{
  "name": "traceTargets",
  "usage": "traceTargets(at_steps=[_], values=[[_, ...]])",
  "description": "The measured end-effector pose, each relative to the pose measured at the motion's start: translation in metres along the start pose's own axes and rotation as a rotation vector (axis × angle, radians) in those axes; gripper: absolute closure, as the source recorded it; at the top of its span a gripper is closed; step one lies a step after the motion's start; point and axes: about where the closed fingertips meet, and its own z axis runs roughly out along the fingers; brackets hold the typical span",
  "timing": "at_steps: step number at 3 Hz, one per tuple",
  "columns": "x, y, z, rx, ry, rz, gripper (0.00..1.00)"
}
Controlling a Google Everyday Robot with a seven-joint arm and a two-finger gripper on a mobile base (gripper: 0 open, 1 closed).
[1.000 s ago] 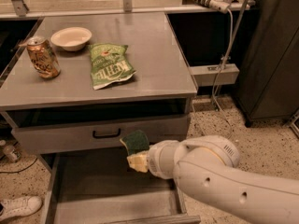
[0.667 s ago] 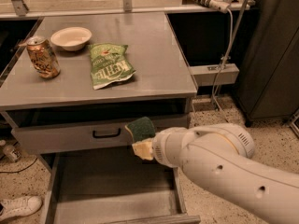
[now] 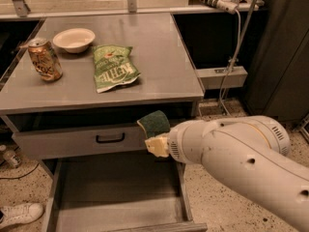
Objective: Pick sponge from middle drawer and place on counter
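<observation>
The sponge [image 3: 154, 123], dark green face showing, is held in the air in front of the cabinet, just below the counter's front edge. My gripper [image 3: 154, 135] is shut on it; the sponge's pale yellowish foam [image 3: 156, 146] shows under the green face, at the end of my big white arm [image 3: 241, 163] coming in from the right. The middle drawer [image 3: 116, 192] is pulled out below, and its grey floor is bare. The counter [image 3: 159, 57] lies above and behind the sponge.
On the counter stand a drink can [image 3: 44, 59], a white bowl [image 3: 74, 39] and a green chip bag [image 3: 114, 67]. The top drawer front with a black handle [image 3: 110, 138] is closed. A white shoe [image 3: 19, 213] lies on the floor at the left.
My gripper has risen with the sponge, from over the open drawer up to about the level of the top drawer front. The arm now fills more of the right side.
</observation>
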Motion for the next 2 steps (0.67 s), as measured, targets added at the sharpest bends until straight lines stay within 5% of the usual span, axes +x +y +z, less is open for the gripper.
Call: traceTargets(at_steps=[2], values=[[-0.062,-0.047,-0.052,0.097,-0.082,0.014,1.0]])
